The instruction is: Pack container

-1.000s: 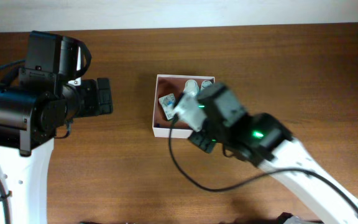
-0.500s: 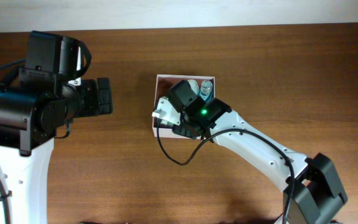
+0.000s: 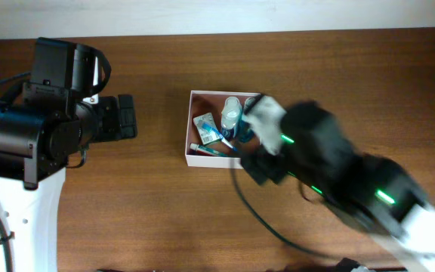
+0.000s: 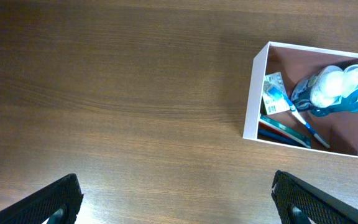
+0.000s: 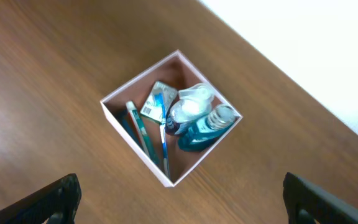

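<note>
Container (image 3: 202, 160), square with white walls and a pinkish-tan floor, sits on the wooden table (image 3: 368, 75) about midway between left and right, toward the far edge. Inside it, a small green-and-white carton (image 3: 205, 125) lies in the left part. A toothpaste tube lies along the near wall, with a toothbrush slanting beside it. A blue bottle (image 5: 197, 135) and a white-capped bottle (image 4: 329, 82) crowd the right part, touching each other.

Just right of the box, the right arm (image 3: 331, 174) is badly blurred in the overhead view, and it overlaps the box's near right corner. Its wrist camera looks down on the whole box from above. The right gripper (image 5: 182, 199) has its jaws spread wide, with nothing between them.

Well to the left, the left arm (image 3: 44, 128) stands apart from the box. The left gripper (image 4: 179, 202) is likewise released, its fingertips wide apart over bare wood, with the box off to its far right.
</note>
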Robot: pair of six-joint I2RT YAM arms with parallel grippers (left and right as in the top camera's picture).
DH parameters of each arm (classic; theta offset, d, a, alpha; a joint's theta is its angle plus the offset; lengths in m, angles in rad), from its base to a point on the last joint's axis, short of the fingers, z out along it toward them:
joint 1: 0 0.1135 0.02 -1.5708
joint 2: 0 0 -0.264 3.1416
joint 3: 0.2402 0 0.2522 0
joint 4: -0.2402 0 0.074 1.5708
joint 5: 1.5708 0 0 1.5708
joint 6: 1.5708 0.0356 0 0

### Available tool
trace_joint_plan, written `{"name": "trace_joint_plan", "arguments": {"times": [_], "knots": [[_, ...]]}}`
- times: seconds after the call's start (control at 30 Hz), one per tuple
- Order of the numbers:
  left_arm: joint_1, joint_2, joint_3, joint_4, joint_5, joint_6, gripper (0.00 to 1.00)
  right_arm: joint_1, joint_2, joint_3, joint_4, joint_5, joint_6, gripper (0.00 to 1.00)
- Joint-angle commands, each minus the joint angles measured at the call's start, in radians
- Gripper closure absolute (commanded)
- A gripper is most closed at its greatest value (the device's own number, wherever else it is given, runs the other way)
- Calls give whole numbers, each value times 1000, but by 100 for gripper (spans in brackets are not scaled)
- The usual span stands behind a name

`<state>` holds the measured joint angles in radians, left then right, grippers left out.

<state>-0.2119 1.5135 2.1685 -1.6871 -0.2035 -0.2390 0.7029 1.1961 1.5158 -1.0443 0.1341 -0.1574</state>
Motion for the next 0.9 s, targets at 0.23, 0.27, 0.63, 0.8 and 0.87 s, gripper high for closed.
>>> {"name": "trace_joint_plan", "arguments": {"times": [0.23,0.27,0.63,0.8,0.87], "knots": [[3,-6,13,0,-14,12,1,-3,-322,13,-91,-202,43,1],[3,-6,13,0,-14,13,1,-3,-341,13,-107,-202,40,1],[3,-6,13,0,-14,12,0,-34,-428,-7,-134,97,5,1],[3,-6,13,0,-14,13,1,-262,-463,-149,-64,46,10,1],[3,-6,13,0,-14,12,1,-381,-503,-253,2,-24,9,1]]}}
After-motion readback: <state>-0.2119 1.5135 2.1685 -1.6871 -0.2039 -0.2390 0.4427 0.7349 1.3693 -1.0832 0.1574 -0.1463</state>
